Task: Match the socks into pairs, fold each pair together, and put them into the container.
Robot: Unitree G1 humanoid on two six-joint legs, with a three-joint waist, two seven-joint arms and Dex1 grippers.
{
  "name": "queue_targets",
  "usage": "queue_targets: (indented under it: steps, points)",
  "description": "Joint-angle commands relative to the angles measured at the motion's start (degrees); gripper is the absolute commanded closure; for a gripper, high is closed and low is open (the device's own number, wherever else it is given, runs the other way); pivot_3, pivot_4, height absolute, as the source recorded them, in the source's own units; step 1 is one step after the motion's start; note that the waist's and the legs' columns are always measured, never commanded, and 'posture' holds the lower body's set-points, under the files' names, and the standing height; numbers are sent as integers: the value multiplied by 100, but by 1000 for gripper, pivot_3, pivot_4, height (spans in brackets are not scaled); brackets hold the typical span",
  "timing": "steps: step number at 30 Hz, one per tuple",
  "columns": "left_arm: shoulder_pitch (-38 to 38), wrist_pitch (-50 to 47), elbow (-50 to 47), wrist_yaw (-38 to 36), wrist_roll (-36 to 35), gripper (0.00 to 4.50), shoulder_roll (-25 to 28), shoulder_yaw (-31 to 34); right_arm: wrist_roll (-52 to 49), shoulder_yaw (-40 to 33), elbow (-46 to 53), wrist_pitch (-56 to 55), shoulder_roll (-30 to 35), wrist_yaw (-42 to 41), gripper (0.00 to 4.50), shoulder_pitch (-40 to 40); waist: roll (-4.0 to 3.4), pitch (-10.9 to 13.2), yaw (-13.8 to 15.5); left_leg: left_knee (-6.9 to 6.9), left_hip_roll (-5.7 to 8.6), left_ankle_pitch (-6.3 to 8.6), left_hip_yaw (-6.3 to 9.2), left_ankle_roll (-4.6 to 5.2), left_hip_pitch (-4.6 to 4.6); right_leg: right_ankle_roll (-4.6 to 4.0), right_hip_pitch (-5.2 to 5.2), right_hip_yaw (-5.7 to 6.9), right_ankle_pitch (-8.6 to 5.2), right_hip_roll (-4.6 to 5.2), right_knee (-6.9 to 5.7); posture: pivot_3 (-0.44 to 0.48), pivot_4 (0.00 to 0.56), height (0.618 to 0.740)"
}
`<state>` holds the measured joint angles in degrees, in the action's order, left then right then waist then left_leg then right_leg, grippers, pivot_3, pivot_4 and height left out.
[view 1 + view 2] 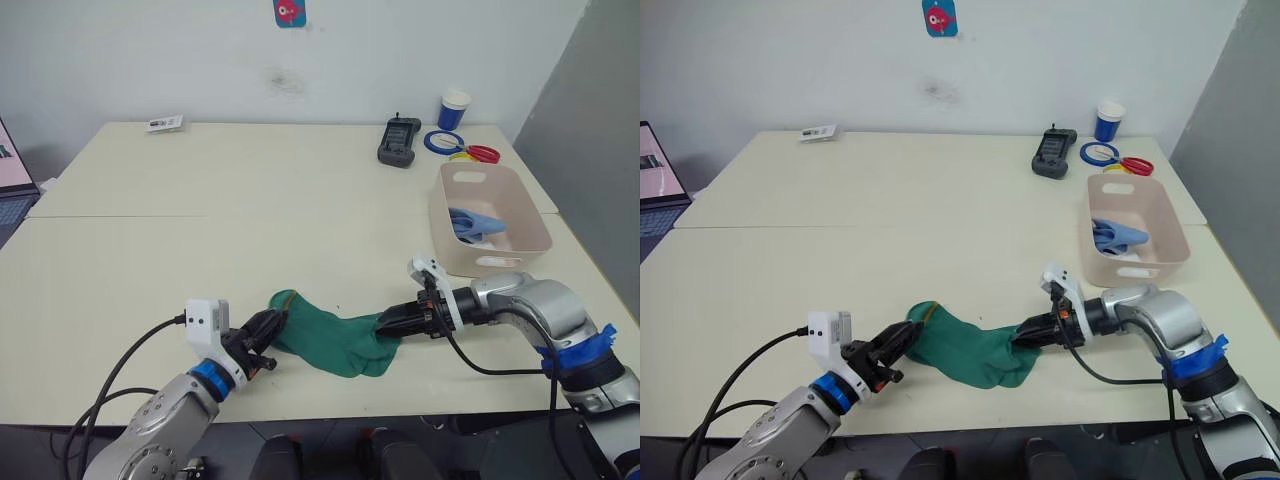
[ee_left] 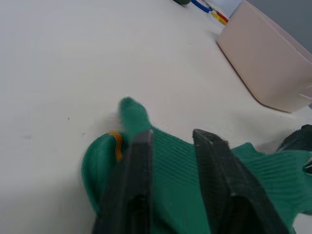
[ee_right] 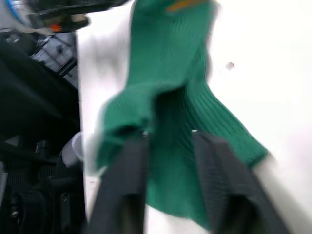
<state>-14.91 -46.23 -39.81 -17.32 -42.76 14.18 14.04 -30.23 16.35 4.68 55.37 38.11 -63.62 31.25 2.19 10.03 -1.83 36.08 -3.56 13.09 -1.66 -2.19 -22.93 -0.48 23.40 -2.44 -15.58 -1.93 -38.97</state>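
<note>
A dark green sock [image 1: 335,342] with a yellow mark lies stretched out near the table's front edge; whether a second one lies under it I cannot tell. My left gripper [image 1: 268,326] is slightly open at its left end, and the fabric shows between the fingers [image 2: 139,161] in the left wrist view. My right gripper [image 1: 388,324] is slightly open at its right end, where the sock [image 3: 170,97] bunches up at the fingers. The pink-beige container [image 1: 446,232] stands to the right, just behind my right arm, and holds light blue socks [image 1: 474,222].
Beyond the container lie a black device [image 1: 399,141], a blue-and-white cup [image 1: 453,109], a blue ring and red scissors [image 1: 478,152]. A small card [image 1: 163,123] sits at the far left and a laptop [image 1: 12,190] at the left edge. The front edge runs close below the sock.
</note>
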Motion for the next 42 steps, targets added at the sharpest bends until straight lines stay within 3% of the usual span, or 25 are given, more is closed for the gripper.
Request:
queue_targets:
  steps: [1, 3, 7, 9, 12, 20, 30, 33, 37, 41, 42]
  points:
    - [-287, 41, -129, -319, -425, 1913, 354, 444, -131, -630, 366, 95, 229, 276, 2406, -235, 1, 0, -1, 0, 0, 0, 0, 0, 0, -1, 0, 2, -1, 0, 0, 0, 150, 740]
    - [-357, -212, 61, -760, -1041, 1309, 889, 923, -220, -935, 587, 188, 250, 517, 2406, -446, 2, 1, -3, 0, -1, 0, 0, 0, 0, -2, 1, 4, -1, 0, -2, 0, 150, 740]
    - [103, -441, 862, -1526, -1516, 1309, 2055, 1493, -399, -1320, 1005, 467, 109, 942, 2406, -717, 0, 1, -4, -2, -5, 0, 6, 0, 7, -12, 5, 17, -6, -4, -10, 0, 150, 740]
    - [581, -450, 1357, -1871, -1434, 1309, 2554, 1397, -544, -1393, 1249, 614, 59, 1063, 2406, -848, -1, 2, -2, -3, -4, 0, 10, 0, 6, -22, 5, 17, -11, -6, -9, 0, 150, 740]
    - [1456, -134, 2124, -2391, -830, 1309, 2996, 713, -691, -1433, 1497, 806, -68, 1289, 2406, -1011, -1, 2, 4, -4, -1, 0, 4, -1, -1, -17, 4, 13, -8, -5, -3, 0, 150, 740]
    - [3329, 643, 3861, -3335, 453, 1309, 2834, -864, -1478, -1812, 1994, 1625, -753, 2049, 2406, -1416, 4, 2, 6, -4, 2, 0, -4, -1, -13, -10, 7, 9, -11, -1, 1, 0, 150, 740]
    - [3798, 866, 4460, -4183, 1156, 1309, 2747, -1716, -1953, -1944, 2230, 2163, -1320, 2866, 2406, -1548, 4, 2, -17, -9, -9, 0, -1, 0, -10, -11, 11, 7, -11, -13, -7, 0, 150, 740]
    - [3810, 952, 4521, -4249, 1270, 1916, 2713, -1697, -1977, -1912, 2129, 2176, -1490, 3059, 2406, -1416, 4, 2, -15, -8, -8, 0, 0, 0, -10, -10, 11, 8, -11, -13, -8, 0, 150, 740]
    - [3796, 1046, 4520, -4333, 1350, 3191, 2695, -1642, -1958, -1894, 1990, 2147, -1581, 3194, 2406, -1246, 4, 2, -9, -7, -7, 0, 0, 0, -10, -8, 10, 9, -9, -12, -9, 0, 150, 740]
    - [3768, 1056, 4473, -4318, 1327, 4497, 2673, -1532, -1933, -1884, 1916, 2091, -1508, 3176, 3327, -1148, 4, 2, -4, -8, -7, 0, 0, 0, -12, -8, 11, 8, -9, -12, -7, 0, 150, 740]
    - [3745, 1039, 4430, -4331, 1310, 4500, 2693, -1502, -1944, -1883, 1902, 2082, -1478, 3153, 3659, -1123, 4, 2, -5, -8, -7, 1, 0, 0, -12, -8, 11, 8, -9, -11, -6, 0, 150, 740]
